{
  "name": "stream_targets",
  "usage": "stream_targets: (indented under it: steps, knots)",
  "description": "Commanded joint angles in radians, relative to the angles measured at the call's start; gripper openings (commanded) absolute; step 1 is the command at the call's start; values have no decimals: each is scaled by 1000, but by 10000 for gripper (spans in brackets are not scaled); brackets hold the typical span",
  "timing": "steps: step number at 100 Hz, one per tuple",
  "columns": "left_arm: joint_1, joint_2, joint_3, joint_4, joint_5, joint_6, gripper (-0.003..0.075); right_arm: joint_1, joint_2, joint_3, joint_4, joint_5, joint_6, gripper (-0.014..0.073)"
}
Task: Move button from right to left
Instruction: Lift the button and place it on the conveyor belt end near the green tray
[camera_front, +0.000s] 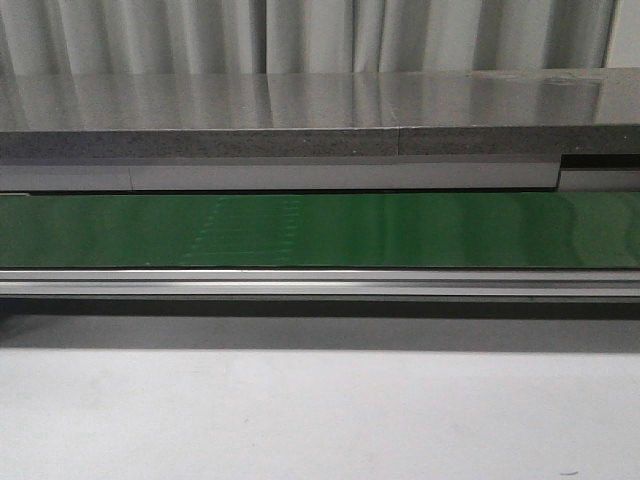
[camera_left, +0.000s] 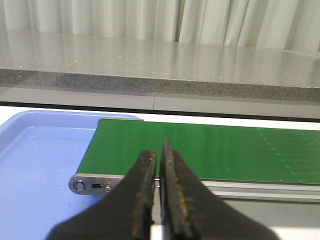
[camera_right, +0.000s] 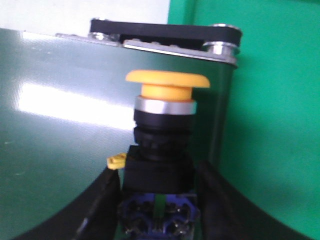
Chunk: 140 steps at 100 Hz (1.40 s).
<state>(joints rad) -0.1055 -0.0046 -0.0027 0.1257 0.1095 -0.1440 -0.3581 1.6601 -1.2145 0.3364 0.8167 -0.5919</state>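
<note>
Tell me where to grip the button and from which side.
Grip the button by its black boxy body, jaws closing on the two flat opposite sides, below the round cap. The cap is wide and rounded and would likely slip. The right gripper already brackets that body this way, with the button between its fingers.

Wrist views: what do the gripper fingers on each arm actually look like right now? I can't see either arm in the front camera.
The left gripper has two long matte-black fingers tapering to narrow tips, inner edges worn with yellowish scuffs. The right gripper shows only two broad, curved black fingers at the frame edge. No cables or markings are visible in the left view; the right one shows a green wire and a small yellow tag on the button.
</note>
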Motion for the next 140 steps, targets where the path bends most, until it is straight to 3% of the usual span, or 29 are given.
stream_targets:
  steps: [1,15,37,74,119,140]
  knots:
    - [-8,-37,41,-3,-75,-11,5,14,-48,3,-1,-45,1,174]
    - [-8,-37,41,-3,-75,-11,5,14,-48,30,-1,-62,1,191]
    - [-8,-37,41,-3,-75,-11,5,14,-46,30,-1,-60,7,370]
    - [-8,-37,41,-3,-75,-11,5,14,-53,28,61,-40,8,546]
    - [-8,-37,41,-3,-75,-11,5,80,-230,29,116,-79,-28,551]
    - [-8,-37,41,-3,-75,-11,5,135,-370,112,116,-231,-43,551]
